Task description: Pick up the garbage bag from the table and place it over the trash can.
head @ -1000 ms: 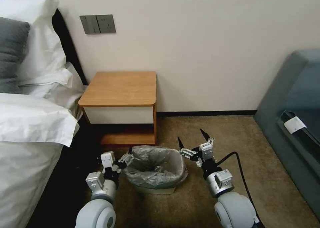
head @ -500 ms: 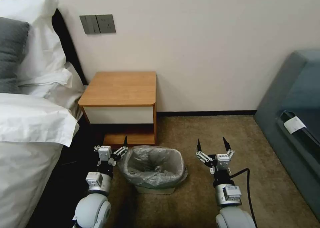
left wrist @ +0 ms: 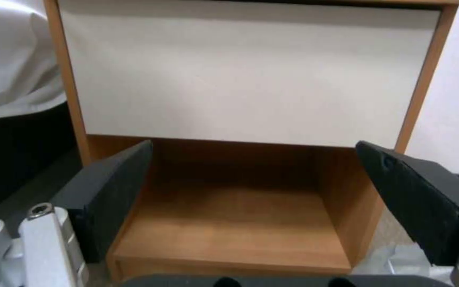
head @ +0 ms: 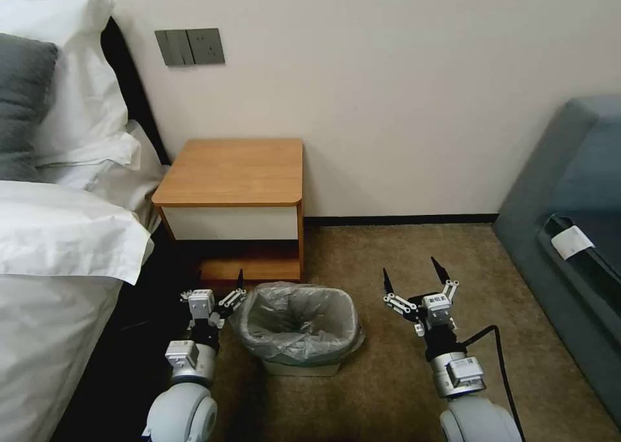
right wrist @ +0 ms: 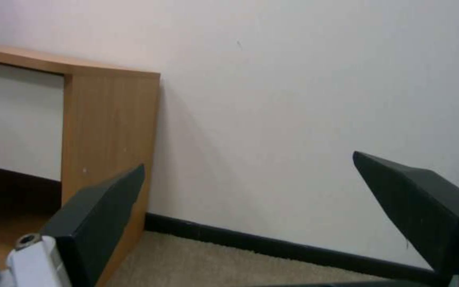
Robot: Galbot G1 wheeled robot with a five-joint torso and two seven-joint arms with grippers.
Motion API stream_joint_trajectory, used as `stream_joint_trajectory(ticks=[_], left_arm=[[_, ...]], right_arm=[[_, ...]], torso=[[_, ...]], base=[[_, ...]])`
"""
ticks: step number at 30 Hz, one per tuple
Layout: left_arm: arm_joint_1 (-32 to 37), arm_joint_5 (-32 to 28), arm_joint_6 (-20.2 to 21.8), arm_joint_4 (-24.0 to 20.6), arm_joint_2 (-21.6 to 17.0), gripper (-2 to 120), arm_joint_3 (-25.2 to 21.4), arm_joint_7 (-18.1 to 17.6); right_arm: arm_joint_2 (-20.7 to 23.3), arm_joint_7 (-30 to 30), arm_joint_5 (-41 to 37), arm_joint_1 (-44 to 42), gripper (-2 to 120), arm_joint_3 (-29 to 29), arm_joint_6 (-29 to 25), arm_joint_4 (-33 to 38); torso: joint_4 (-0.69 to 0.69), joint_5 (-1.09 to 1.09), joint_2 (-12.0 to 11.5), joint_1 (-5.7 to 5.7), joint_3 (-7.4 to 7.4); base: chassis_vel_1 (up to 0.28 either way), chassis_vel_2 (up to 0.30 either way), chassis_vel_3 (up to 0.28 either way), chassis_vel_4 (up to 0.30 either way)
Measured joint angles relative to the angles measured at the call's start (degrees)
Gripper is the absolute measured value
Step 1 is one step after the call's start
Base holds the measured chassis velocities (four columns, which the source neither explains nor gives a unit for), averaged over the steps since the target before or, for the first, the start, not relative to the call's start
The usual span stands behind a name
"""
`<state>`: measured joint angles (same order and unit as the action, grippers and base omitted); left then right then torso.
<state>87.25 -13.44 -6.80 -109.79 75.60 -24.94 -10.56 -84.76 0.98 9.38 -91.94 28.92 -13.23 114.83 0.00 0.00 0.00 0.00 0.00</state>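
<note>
- Bag status: the garbage bag (head: 294, 322) lines the trash can (head: 301, 367), its grey plastic folded out over the rim all round; the can stands on the carpet (head: 401, 261) just in front of the table (head: 233, 170), whose top is bare.
- Left gripper (head: 218, 294) hovers just beside the can's left rim, fingers apart, nothing between them. In the left wrist view it faces the table's drawer front (left wrist: 245, 71) and low shelf (left wrist: 229, 227).
- Right gripper (head: 415, 280) sits to the right of the can, apart from it, fingers spread and empty.
- Judgement: task looks essentially done; what remains is getting clear without disturbing the liner.
- Risk 1: a left fingertip (head: 240, 277) is close to the crinkled overhang; it could snag the thin plastic and drag the bag off the rim.
- Risk 2: the can looks light; a bump from either arm could tip or slide it.
- Risk 3: the overhang looks loose and uneven, so the bag may slip inward by itself.
- Count: one bag, one can, one table, two grippers, each with two fingers.
- Surroundings: one bed (head: 58, 248) on the left, one grey sofa (head: 569, 235) on the right.
</note>
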Motion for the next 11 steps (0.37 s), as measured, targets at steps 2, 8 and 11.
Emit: stream_joint_trajectory(ticks=[2,8,11], left_arm=[[0.01,0.0,0.03,0.0,0.01,96,0.01,-0.02],[0.01,-0.03,0.12,0.0,0.02,96,0.03,-0.07],[0.01,-0.05,0.13,0.0,0.02,96,0.03,-0.09]], right_arm=[[-0.01,-0.05,0.01,0.01,100,0.0,0.0,-0.02],[-0.02,-0.1,0.01,0.03,100,-0.01,0.0,-0.04],[-0.02,-0.11,0.01,0.04,100,-0.02,0.0,-0.06]], torso=[[0.0,0.0,0.0,0.0,0.0],[0.0,0.0,0.0,0.0,0.0],[0.0,0.0,0.0,0.0,0.0]], base=[[0.0,0.0,0.0,0.0],[0.0,0.0,0.0,0.0],[0.0,0.0,0.0,0.0]])
